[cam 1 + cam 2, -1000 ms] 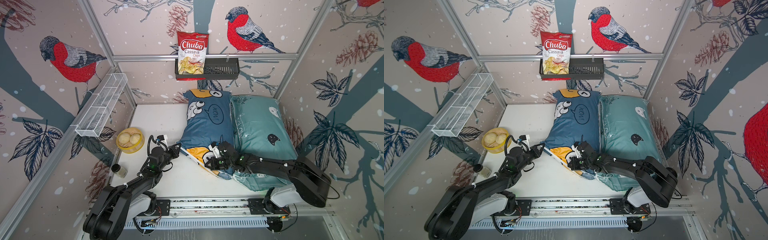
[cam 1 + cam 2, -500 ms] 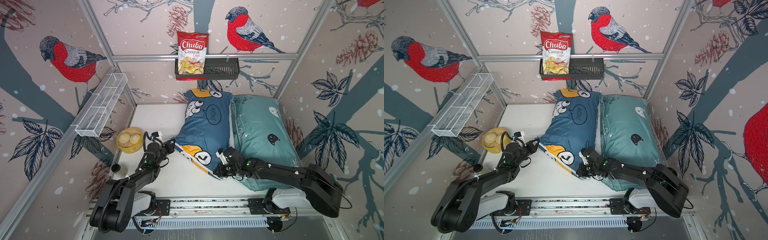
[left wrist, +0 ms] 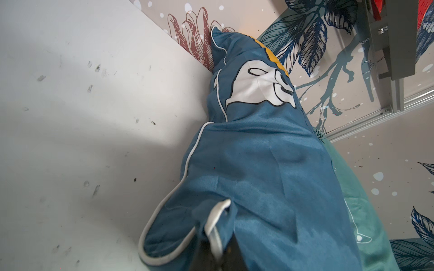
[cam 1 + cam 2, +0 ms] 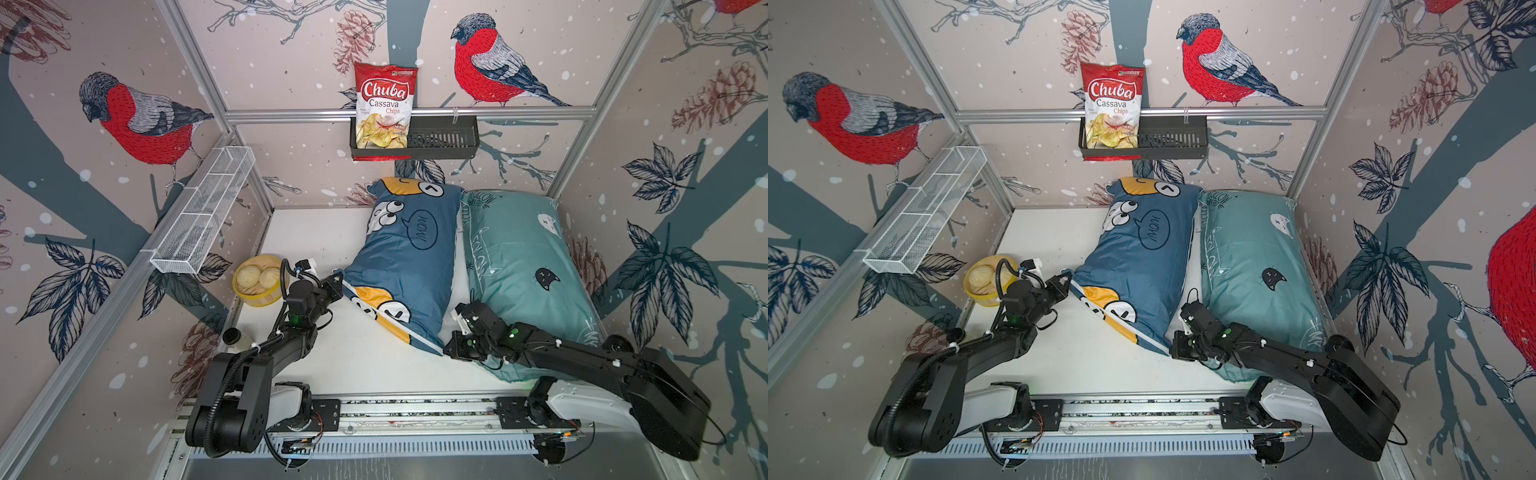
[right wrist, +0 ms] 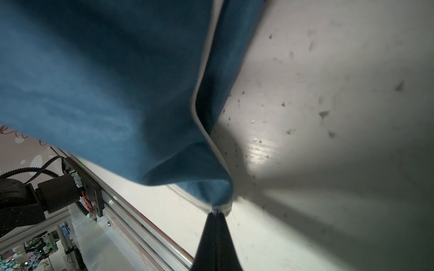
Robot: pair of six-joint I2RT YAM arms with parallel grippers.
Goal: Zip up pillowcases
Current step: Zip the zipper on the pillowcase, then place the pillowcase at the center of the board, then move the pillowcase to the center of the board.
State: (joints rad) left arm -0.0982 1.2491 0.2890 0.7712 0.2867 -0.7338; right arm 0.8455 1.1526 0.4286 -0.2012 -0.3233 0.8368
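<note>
The dark blue pillowcase (image 4: 409,266) (image 4: 1142,266) with yellow cartoon faces lies askew on the white table, its far end against the back wall. The teal pillowcase (image 4: 519,257) (image 4: 1250,257) lies to its right. My left gripper (image 4: 338,282) (image 4: 1068,282) is shut on the blue one's near left corner. In the left wrist view, the white piping is pinched in this gripper (image 3: 218,253). My right gripper (image 4: 446,351) (image 4: 1173,351) is shut on the near right corner, whose tip shows between the fingertips in the right wrist view (image 5: 215,212). The white-piped near edge runs taut between them.
A yellow bowl of buns (image 4: 259,282) and a small jar (image 4: 232,336) stand by the left arm. A white wire basket (image 4: 203,212) hangs on the left wall. A black shelf (image 4: 440,137) with a chips bag (image 4: 384,104) hangs on the back wall. The arms' rail (image 4: 415,415) lines the front.
Both grippers moved apart along the blue pillowcase's near edge, the left going left and back, the right going right and forward. The edge is now pulled straight and the pillow has swung.
</note>
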